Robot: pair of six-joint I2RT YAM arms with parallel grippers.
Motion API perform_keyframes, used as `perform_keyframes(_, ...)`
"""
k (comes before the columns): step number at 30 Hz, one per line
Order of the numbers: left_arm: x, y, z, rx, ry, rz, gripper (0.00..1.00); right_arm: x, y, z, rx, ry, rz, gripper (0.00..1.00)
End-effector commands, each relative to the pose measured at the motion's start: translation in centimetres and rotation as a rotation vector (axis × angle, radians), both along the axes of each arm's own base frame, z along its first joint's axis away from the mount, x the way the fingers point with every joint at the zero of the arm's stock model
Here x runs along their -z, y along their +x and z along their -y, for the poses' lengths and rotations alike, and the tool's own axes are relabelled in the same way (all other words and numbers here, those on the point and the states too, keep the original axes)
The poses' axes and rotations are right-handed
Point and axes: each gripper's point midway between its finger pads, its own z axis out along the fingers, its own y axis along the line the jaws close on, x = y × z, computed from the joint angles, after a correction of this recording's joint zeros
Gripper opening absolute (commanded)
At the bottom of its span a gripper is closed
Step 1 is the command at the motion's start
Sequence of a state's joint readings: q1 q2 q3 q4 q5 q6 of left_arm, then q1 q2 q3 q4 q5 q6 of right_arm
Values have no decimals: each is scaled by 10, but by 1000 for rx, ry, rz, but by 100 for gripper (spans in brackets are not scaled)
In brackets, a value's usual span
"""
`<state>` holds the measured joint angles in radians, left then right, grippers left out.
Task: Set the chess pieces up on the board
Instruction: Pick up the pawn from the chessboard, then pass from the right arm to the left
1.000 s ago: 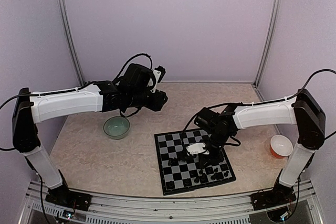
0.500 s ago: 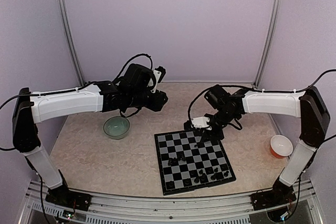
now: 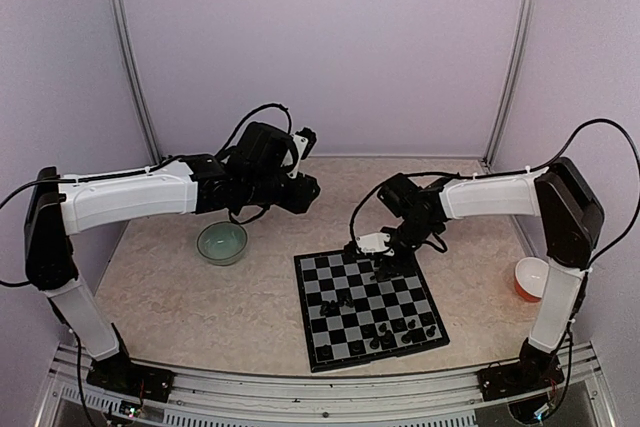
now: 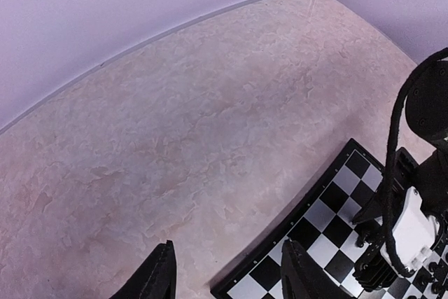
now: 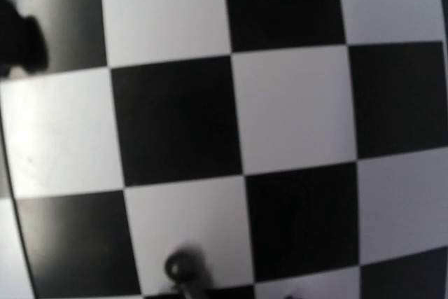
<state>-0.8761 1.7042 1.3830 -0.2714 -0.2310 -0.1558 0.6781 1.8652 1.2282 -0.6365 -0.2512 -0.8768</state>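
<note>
Two arms. The left gripper point(image 4: 227, 281) hovers over the bare table point(image 4: 175, 124) beyond the board's far-left corner, fingers point(image 4: 157, 278) spread with nothing between them. The right gripper point(image 3: 385, 267) is low over the far rows of the board point(image 3: 322, 279); can't tell if it is parted or clamped. Chess pieces point(image 3: 395, 330) cluster on the near rows at the right, with a few more mid-left. The right wrist view shows one round-topped piece point(image 5: 183, 266) on a light square. A green bowl point(image 3: 222, 243) sits left of the board, apart from it.
</note>
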Motion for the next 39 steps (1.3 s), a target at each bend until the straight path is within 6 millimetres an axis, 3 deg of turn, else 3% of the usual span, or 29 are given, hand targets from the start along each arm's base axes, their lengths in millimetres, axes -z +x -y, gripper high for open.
perform_keyframes(1, -6, 1, 8, 19, -8, 5, 51, 9, -1, 2, -15, -14, -24, 31)
perform_keyframes(10, 1, 1, 11, 24, -3, -13, 51, 6, -15, 6, -7, 1, -72, 10)
perform_keyframes(12, 1, 1, 10, 20, -8, -13, 51, -5, -20, 5, 8, 40, -79, 9)
perform_keyframes(16, -1, -3, 11, -4, -14, 9, 50, -55, -28, -2, 57, 224, -94, 9)
perform_keyframes(21, -18, -47, 48, 87, -153, 64, 50, -125, -39, -7, 131, 526, -178, 9)
perform_keyframes(25, -38, -90, 75, 159, -321, 100, 50, -156, -45, 0, 149, 688, -239, 8)
perform_keyframes(29, -62, -118, 98, 195, -475, 110, 47, -169, -41, 10, 164, 755, -281, 8)
perform_keyframes(32, -74, -127, 113, 209, -550, 100, 47, -172, -43, 13, 157, 779, -292, 8)
perform_keyframes(39, -55, -125, 144, 219, -574, 29, 43, -183, -57, 17, 114, 814, -289, 9)
